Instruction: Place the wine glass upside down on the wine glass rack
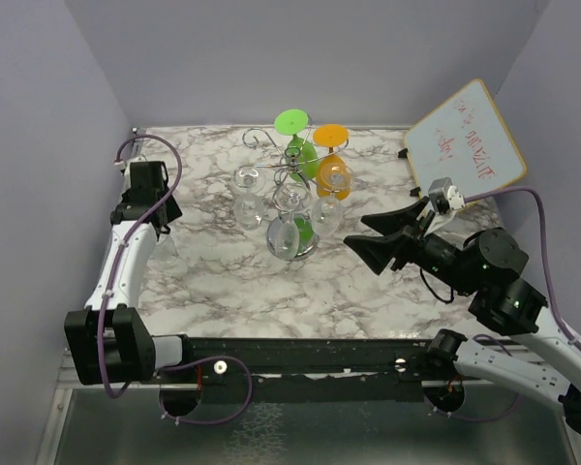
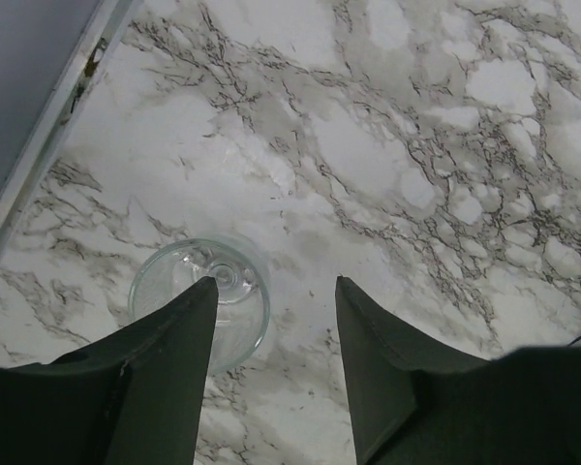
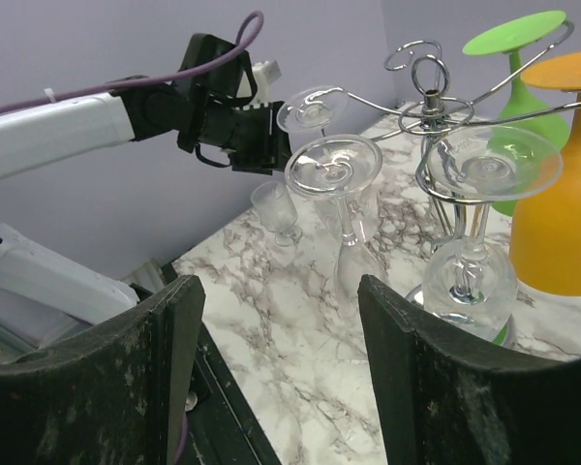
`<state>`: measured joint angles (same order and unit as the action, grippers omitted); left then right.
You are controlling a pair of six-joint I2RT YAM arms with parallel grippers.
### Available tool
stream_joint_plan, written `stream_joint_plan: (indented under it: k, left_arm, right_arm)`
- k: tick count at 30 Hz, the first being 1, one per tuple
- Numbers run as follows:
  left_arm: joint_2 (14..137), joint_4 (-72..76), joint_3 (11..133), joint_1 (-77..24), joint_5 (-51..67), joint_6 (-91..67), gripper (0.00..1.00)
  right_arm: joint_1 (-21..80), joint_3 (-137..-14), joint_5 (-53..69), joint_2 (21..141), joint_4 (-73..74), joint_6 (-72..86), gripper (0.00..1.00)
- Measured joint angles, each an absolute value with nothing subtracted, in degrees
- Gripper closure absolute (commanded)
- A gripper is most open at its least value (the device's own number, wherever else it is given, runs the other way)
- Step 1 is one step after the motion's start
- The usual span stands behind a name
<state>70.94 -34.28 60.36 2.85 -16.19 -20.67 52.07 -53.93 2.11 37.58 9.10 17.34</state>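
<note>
The left gripper (image 2: 276,283) was seen pointed down at the marble table (image 2: 416,145), its jaws apart and nothing caught between them. The wine glass (image 2: 179,276) was found upright on the table at 9 o'clock of the gap, its rim partly hidden under the finger (image 2: 165,368) on that side; whether the two touched could not be told.

The right gripper (image 1: 358,232) was held above the table with its jaws spread and empty, aimed across at the wine glass rack (image 1: 289,179).

In the top view, the rack was placed near the middle of the table, with the left gripper at its 9 o'clock and the right gripper at its 3 o'clock. Several clear glasses (image 3: 334,165) were hung upside down on its curled arms, and a green glass (image 1: 292,121) and an orange glass (image 1: 331,136) were hung at its 12 to 1 o'clock side. A whiteboard (image 1: 470,140) was propped toward 2 o'clock of the rack.
</note>
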Motion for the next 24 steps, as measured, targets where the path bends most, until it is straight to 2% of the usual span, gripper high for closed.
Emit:
stream_joint_plan:
  k: [11, 15, 24]
  left_arm:
    - [74.11, -30.68, 53.98, 6.57, -10.72, -22.94, 0.73]
    - [74.70, -29.78, 53.98, 7.46, -9.19, -22.94, 0.99]
    - [75.29, -31.33, 56.18, 7.55, -5.21, -22.72, 1.00]
  right_arm:
    - [52.07, -53.95, 1.69, 39.48, 8.84, 19.09, 0.32]
    - [52.07, -53.95, 1.69, 39.66, 8.51, 19.75, 0.32]
    - [52.07, -54.06, 1.69, 42.41, 7.81, 21.02, 0.32]
